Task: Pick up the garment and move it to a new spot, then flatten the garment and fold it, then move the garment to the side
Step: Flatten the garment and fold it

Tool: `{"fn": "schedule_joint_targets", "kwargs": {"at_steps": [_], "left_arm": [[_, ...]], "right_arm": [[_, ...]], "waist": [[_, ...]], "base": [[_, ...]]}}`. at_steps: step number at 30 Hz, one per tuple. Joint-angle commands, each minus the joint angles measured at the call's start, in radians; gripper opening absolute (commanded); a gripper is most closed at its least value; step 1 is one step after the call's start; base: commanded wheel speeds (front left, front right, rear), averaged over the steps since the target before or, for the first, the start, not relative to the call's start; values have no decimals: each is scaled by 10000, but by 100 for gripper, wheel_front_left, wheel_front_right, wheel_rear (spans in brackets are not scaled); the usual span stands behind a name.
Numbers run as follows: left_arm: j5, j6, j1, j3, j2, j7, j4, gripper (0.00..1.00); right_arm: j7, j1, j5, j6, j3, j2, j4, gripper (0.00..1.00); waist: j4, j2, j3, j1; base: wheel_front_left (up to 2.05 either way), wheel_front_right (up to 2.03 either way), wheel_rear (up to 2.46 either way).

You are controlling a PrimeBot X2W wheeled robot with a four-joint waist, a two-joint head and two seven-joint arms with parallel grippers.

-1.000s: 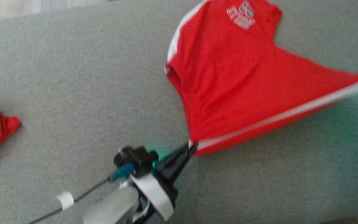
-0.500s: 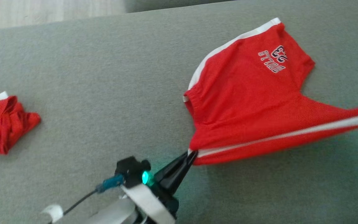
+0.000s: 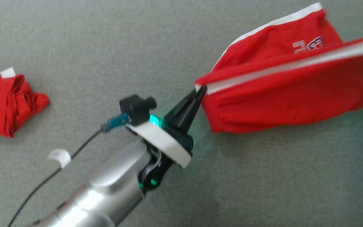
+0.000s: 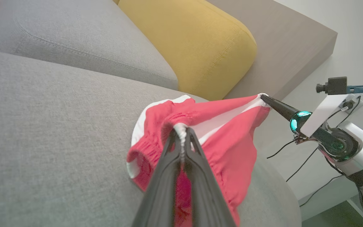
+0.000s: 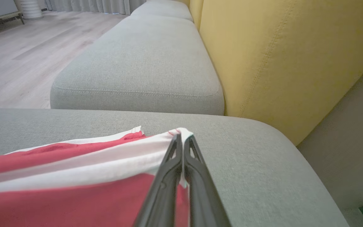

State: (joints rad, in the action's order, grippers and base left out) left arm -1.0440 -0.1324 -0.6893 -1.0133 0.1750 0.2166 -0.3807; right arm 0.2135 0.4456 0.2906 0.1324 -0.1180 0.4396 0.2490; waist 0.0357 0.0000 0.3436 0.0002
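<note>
The garment (image 3: 295, 94) is a pair of red shorts with white side stripes and a printed logo, held taut above the grey sofa seat (image 3: 106, 47). My left gripper (image 3: 200, 90) is shut on its near left corner, at the end of the white stripe. In the left wrist view my own fingers pinch the bunched hem of the garment (image 4: 225, 138), and the right gripper (image 4: 263, 97) grips the opposite corner. The right wrist view has the right gripper (image 5: 181, 138) shut on the white-striped corner of the garment (image 5: 74, 195).
Another red garment (image 3: 5, 101) lies crumpled at the seat's left side. A yellow back cushion (image 4: 194, 41) stands behind the seat, also as the yellow cushion (image 5: 279, 56). Wooden floor (image 5: 17, 53) lies beyond the sofa's edge.
The head camera has shifted. The left gripper has carried its corner up and away, so the striped edge now lies over the rest of the shorts near the logo.
</note>
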Motion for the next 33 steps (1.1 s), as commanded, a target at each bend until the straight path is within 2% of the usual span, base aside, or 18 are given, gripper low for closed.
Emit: {"fn": "schedule_joint_targets", "kwargs": {"at_steps": [1, 9, 18, 19, 20, 21, 22, 23, 25, 27, 33], "left_arm": [[-151, 19, -600, 235, 25, 116, 167, 0], [-573, 18, -1492, -158, -84, 197, -523, 0], [-963, 18, -2238, -643, -122, 212, -1136, 0], [-978, 18, -2295, -654, -120, 244, -1178, 4], [-990, 18, -2345, -669, -135, 274, -1227, 27], [-1000, 18, -2381, -681, -155, 303, -1278, 45], [-997, 18, -2402, -687, -176, 331, -1336, 74], [-975, 18, -2410, -683, -195, 358, -1412, 100], [-722, 18, -2427, -652, -229, 410, -1603, 100], [4, 92, -2465, -424, -250, 439, -1751, 100], [3204, 1234, -1086, 1779, -295, 448, -496, 100]], "right_arm": [[-121, 490, 73, -17, 268, 427, 48, 0], [-677, 2299, -136, -17, 1340, 711, 2037, 0], [-1773, 4029, -340, -17, 2436, 452, 4210, 0], [-1908, 4163, -327, -17, 2565, 391, 4388, 0], [-2039, 4286, -279, -17, 2664, 344, 4580, 20], [-2179, 4390, -234, -17, 2757, 306, 4765, 78], [-2414, 4476, -179, -17, 2861, 265, 4893, 100], [-2682, 4537, -67, -17, 2907, 215, 5017, 100], [-3092, 4528, 213, -17, 3046, 137, 5260, 100], [-3357, 4356, 601, -17, 3206, 153, 5420, 100], [-3084, 3379, 1960, -17, 3780, 542, 5438, 100]], "waist": [[255, 0, 384, -2], [571, 0, 1015, -2], [760, 0, 1347, -2], [762, 0, 1371, -2], [763, 0, 1395, -2], [762, 0, 1411, -2], [761, 0, 1421, -2], [761, 0, 1415, -2], [782, 0, 1341, -2], [823, 0, 1213, -2], [878, 0, 804, -2]], "base": [[0, 0, 0], [0, 0, 0], [0, 0, 0], [0, 0, 0], [0, 0, 0], [0, 0, 0], [0, 0, 0], [0, 0, 0], [0, 0, 0], [0, 0, 0], [0, 0, 0]]}}
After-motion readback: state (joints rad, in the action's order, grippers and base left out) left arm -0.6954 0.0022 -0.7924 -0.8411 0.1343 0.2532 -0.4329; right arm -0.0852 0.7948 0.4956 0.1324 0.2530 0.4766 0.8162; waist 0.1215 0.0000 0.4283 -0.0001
